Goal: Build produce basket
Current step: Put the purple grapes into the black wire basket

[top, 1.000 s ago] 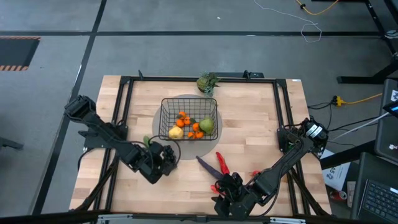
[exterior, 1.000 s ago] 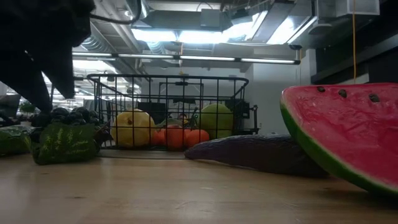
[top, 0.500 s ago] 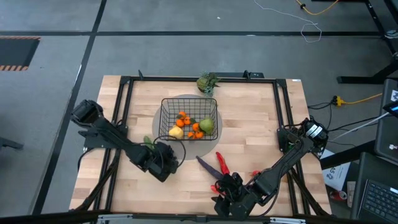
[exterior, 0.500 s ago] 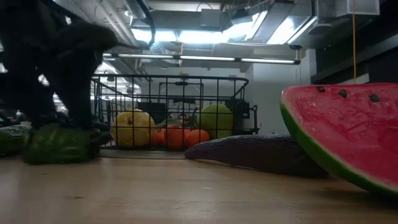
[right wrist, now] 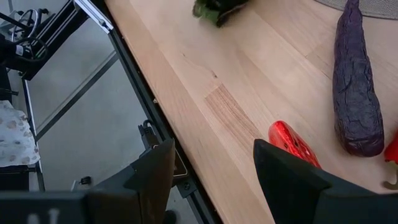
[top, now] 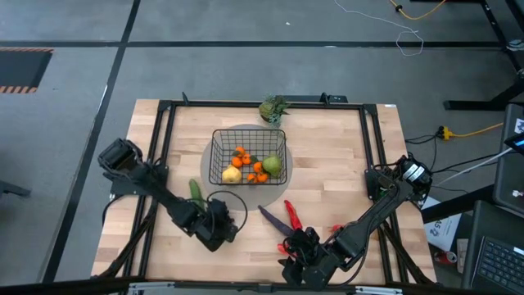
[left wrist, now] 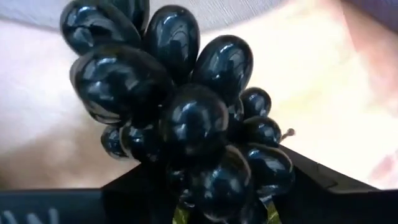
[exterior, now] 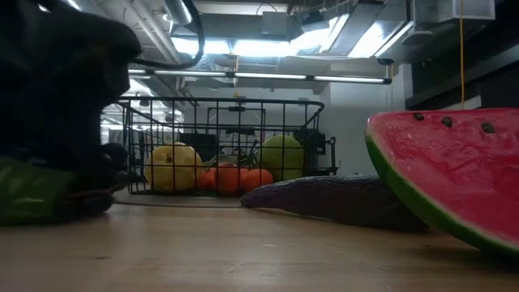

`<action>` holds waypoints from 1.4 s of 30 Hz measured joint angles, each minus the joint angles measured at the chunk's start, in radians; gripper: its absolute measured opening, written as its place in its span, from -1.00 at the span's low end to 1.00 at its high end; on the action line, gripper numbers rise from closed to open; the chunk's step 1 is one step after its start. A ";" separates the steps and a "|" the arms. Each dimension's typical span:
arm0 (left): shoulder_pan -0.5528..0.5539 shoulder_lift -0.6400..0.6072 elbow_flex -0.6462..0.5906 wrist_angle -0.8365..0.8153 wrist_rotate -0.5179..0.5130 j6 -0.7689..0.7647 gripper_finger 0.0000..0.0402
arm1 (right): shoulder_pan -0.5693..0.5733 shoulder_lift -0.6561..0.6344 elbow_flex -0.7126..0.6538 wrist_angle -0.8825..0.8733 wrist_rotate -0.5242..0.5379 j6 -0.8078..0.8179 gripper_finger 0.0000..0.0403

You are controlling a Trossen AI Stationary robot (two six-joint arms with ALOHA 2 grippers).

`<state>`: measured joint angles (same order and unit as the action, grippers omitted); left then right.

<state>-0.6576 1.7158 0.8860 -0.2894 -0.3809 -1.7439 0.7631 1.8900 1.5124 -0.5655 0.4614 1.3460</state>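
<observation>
My left gripper (top: 216,226) is near the table's front left, closing on a bunch of dark grapes (left wrist: 180,112) that fills the left wrist view. A green cucumber (top: 195,192) lies just beyond it toward the far side. The black wire basket (top: 248,157) stands on a grey mat at the table's middle and holds a yellow pear (exterior: 172,168), orange clusters (exterior: 231,177) and a green pear (exterior: 280,156). A purple eggplant (top: 268,216) and a red chili (top: 291,215) lie in front of the basket. My right gripper (right wrist: 211,174) is open and empty near the front edge. My left gripper is taking the grape bunch by its stem end (left wrist: 186,208), which sits between the two dark fingers; the bunch sticks out forward past them. The gripper hides the bunch in the high view, so I cannot tell whether it is clear of the table.
A watermelon slice (exterior: 454,170) lies close to the low camera at the right. A leafy green bunch (top: 273,108) sits at the far edge behind the basket. A red pepper (right wrist: 292,144) lies by my right gripper. The grey mat (top: 264,195) shows in front of the basket.
My left gripper has gone toward the table's near edge and a little to the right, away from the cucumber, which now shows uncovered in the high view. My right arm has kept still.
</observation>
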 joint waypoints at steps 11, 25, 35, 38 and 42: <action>-0.063 -0.003 -0.001 0.156 -0.037 0.002 -0.54 | 0.000 0.000 0.000 0.000 0.001 -0.016 0.09; -0.001 -0.255 0.000 0.952 -0.160 0.987 -0.57 | 0.000 0.000 0.000 0.000 0.015 -0.016 0.09; 0.146 -0.514 0.000 0.730 -0.394 1.354 -0.57 | -0.012 0.000 0.000 0.009 0.017 -0.014 0.09; 0.208 -0.554 0.000 0.527 -0.409 1.279 -0.57 | -0.021 0.000 0.000 0.018 0.017 -0.013 0.09; 0.297 -0.563 0.000 0.323 -0.421 1.174 -0.57 | -0.031 0.000 0.000 0.038 0.017 -0.013 0.09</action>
<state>-0.3606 1.1529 0.8860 0.0338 -0.8017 -0.5699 0.7321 1.8900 1.5124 -0.5272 0.4783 1.3334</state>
